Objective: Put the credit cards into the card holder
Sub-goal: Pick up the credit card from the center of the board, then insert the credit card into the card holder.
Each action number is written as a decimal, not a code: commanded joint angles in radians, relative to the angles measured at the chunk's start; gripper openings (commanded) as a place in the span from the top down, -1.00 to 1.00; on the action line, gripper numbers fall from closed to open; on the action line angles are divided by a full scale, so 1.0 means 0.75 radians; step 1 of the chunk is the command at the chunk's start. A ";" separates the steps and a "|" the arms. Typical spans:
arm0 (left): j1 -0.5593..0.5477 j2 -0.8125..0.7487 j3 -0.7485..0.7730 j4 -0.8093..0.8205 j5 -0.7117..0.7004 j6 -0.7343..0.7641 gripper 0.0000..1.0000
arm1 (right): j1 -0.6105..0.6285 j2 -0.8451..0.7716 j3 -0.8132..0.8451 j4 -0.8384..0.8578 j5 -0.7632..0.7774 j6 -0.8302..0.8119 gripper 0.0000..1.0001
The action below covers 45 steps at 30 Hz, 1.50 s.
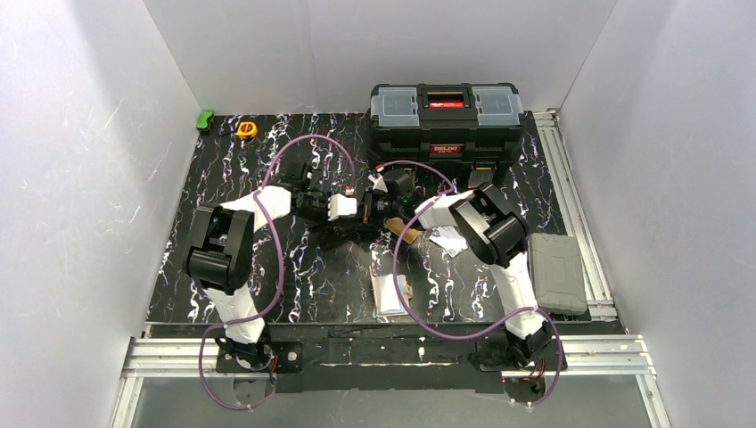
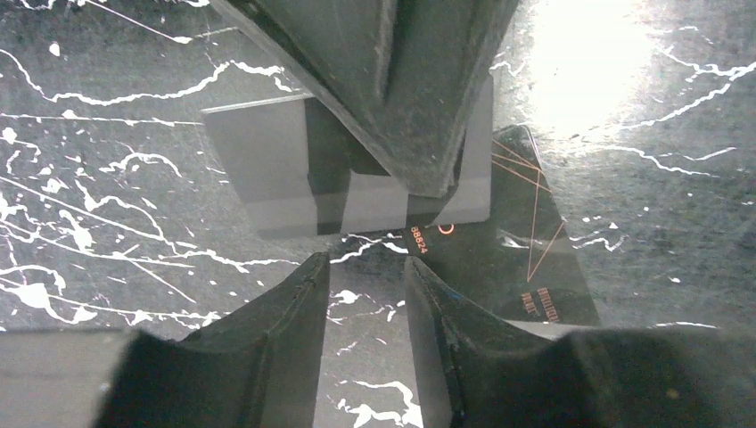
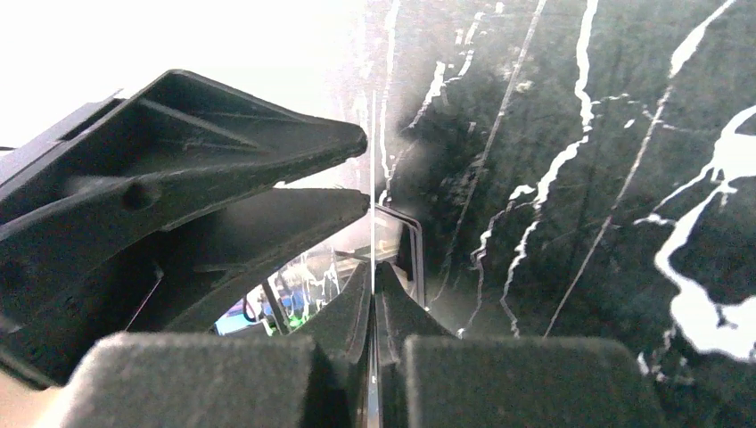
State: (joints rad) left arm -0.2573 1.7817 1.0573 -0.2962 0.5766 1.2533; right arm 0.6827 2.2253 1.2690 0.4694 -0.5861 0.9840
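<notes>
Black, white-veined mat [image 1: 312,285] covers the table. The right gripper [image 3: 374,267] pinches the edge of the thin plain dark card [image 2: 267,169]; the left gripper [image 2: 365,267] hovers beside it, jaws narrowly apart and empty. The pickup looks under way. Next, the card likely needs lifting and carrying to the cream folding card holder [image 1: 390,294], well apart.

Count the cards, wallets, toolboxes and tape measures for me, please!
Cards: 2, a plain dark card and a black card with orange lines
Wallet: 1
Toolbox: 1
Tape measure: 1
Total: 5
</notes>
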 commanded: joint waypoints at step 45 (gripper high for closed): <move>-0.636 -0.502 -0.193 -0.228 -0.216 -2.027 -0.46 | 0.292 -1.400 -0.647 -1.248 0.677 -0.576 0.97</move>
State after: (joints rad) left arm -0.7136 1.4345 0.9520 -0.4351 0.4744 -0.2485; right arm 0.8906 1.1736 0.7898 -0.4770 -0.0982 0.5465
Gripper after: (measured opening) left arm 0.732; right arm 0.029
